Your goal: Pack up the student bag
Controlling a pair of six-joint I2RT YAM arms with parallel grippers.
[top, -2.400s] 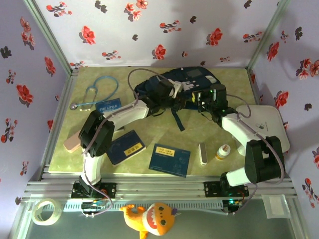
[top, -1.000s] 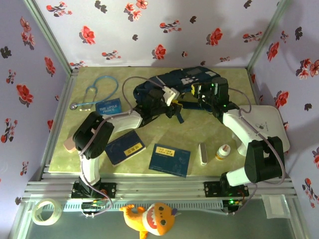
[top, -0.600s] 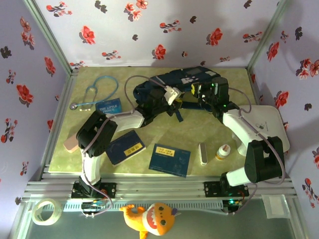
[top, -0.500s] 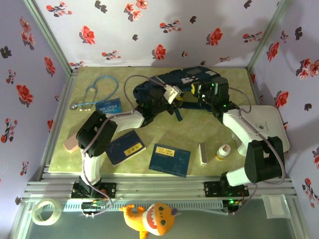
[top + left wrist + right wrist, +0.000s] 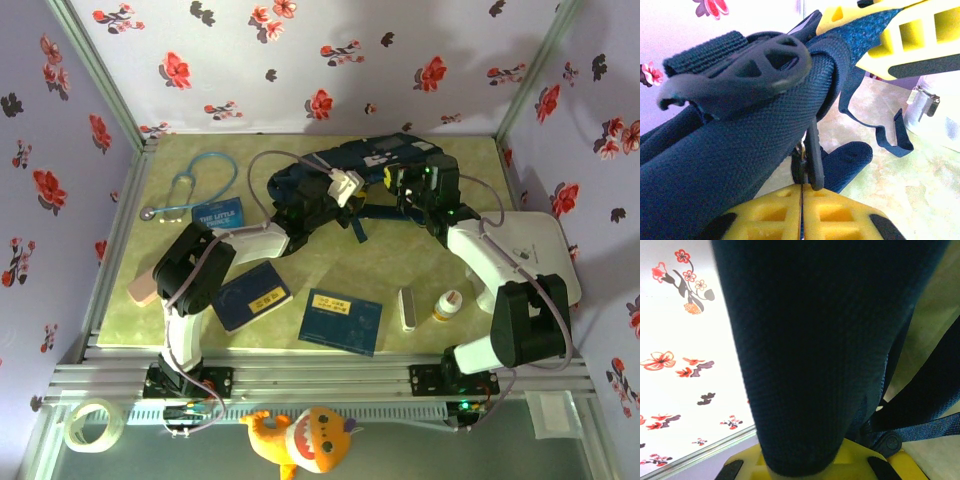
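The student bag [image 5: 385, 158] lies at the upper centre of the overhead view, on the far end of the bench [image 5: 400, 270], with its straps trailing toward us. It is woven navy cloth, so we judge it soft and floppy. It should be light while unfilled, apt to sag and fold wherever it is not supported, and not at all fragile.

In the left wrist view, the left end effector [image 5: 802, 220] has its yellow fingers pressed together. They seem to pinch a small dark pull tab [image 5: 812, 160] hanging from the bag's edge. The right end effector [image 5: 810, 460] is clamped on a thick fold of the same cloth, which rises up the middle of its view.

We think these are the sensible holds: the tab to run the zip and the rim to keep the mouth taut. The loose straps would only slide.

Nearer us, two blue books [image 5: 340, 322] [image 5: 252, 296] lie at the lower centre. A stethoscope [image 5: 195, 185] sits at the upper left.
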